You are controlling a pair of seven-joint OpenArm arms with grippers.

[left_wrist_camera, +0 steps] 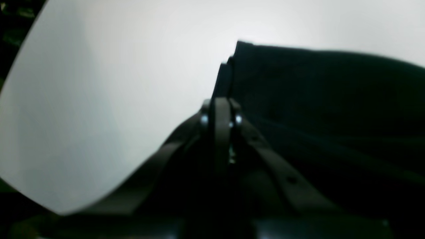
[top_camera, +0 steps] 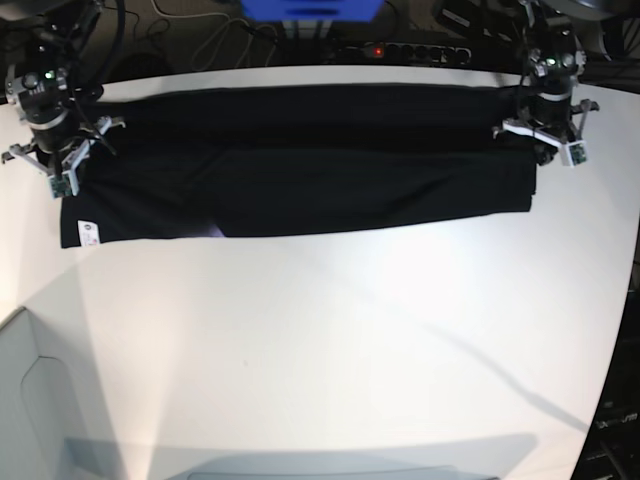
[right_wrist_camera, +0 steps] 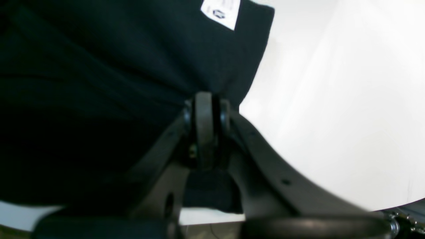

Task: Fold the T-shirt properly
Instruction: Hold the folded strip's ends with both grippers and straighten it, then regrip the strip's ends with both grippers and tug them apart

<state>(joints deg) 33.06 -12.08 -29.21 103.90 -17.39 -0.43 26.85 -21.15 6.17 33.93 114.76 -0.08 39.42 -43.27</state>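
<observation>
The black T-shirt [top_camera: 300, 165] lies as a long folded band across the far half of the white table [top_camera: 330, 330]. Its white tag [top_camera: 87, 232] shows at the near left corner and again in the right wrist view [right_wrist_camera: 220, 11]. At the band's right end my left gripper [top_camera: 537, 150] is shut on a lifted edge of the T-shirt [left_wrist_camera: 315, 99], the fingers [left_wrist_camera: 221, 106] pressed together on the cloth. My right gripper [top_camera: 68, 175] grips the left end, and its fingers [right_wrist_camera: 205, 103] are shut on a fold of the T-shirt [right_wrist_camera: 99, 83].
A power strip [top_camera: 405, 50] and cables run behind the table's far edge, with a blue object [top_camera: 310, 8] at the back centre. The table's curved edge [top_camera: 615, 330] falls away at the right. A pale panel [top_camera: 20, 400] sits at the near left.
</observation>
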